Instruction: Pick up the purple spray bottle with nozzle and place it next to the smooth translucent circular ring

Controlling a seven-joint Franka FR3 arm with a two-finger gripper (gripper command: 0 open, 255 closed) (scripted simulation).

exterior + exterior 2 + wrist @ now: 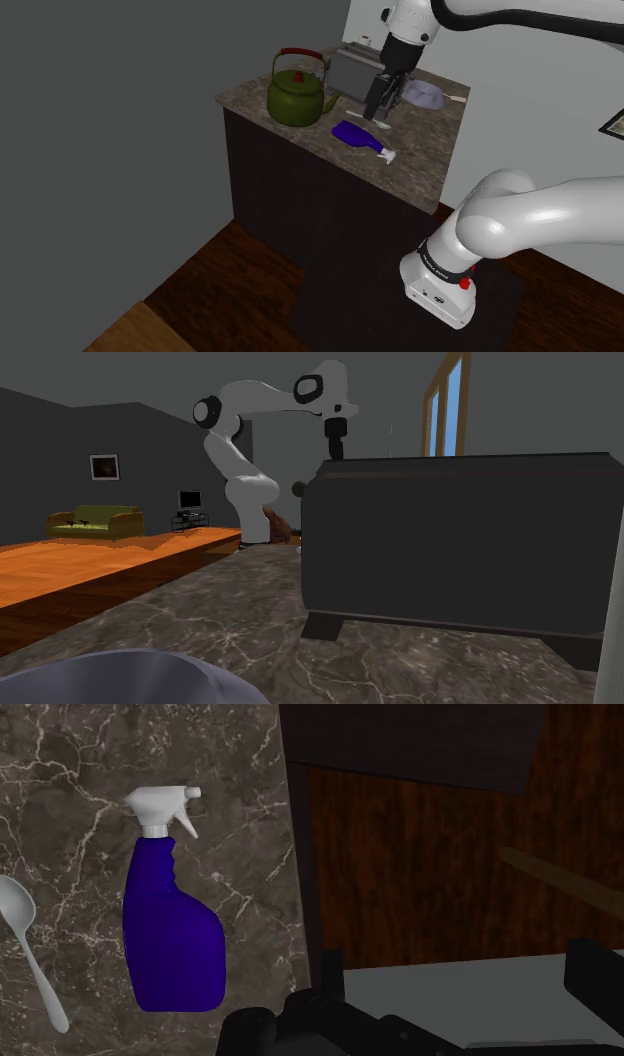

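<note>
**ENTRY: purple spray bottle [172, 939], white nozzle [160, 809]**

**LOC.:** Is lying flat on its side on the marbled surface [420, 160], close to and approx. parallel w/ the front edge. The nozzle is pointing toward the shoulder view's lower right. Nothing is gripping it.

**GRIPPER [462, 969]:** The black fingers are standing apart w/ nothing between them. The gripper is hovering high up, out past the counter's front edge, on the side of the bottle away from the toaster. In the wrist view the bottle is lying off to one side of the fingers.

**STEP (judged):** The approach is being made and the gripper lined up. Neither grasp nor placing is begun yet.

**NEXT (judged):** The gripper is needing to be shifted over the bottle's body, w/ fingers set across its narrow width, then lowered almost to the surface and closed.

**TARGET:** The ring [425, 95], prob. the pale greyish round thing, is sitting toward the far corner, well apart from the bottle.

**AROUND:**
- The green kettle [298, 92], w/ a red handle, is standing at the shoulder view's left.
- The toaster [352, 68] is standing beyond the bottle.
- The white spoon [12, 909] is lying just beside the bottle, on the side away from the edge.

**IN THE WAY (judged):**
- The spoon is risking being nudged by a finger.
- The toaster is flanking the carry path to the ring.
</note>
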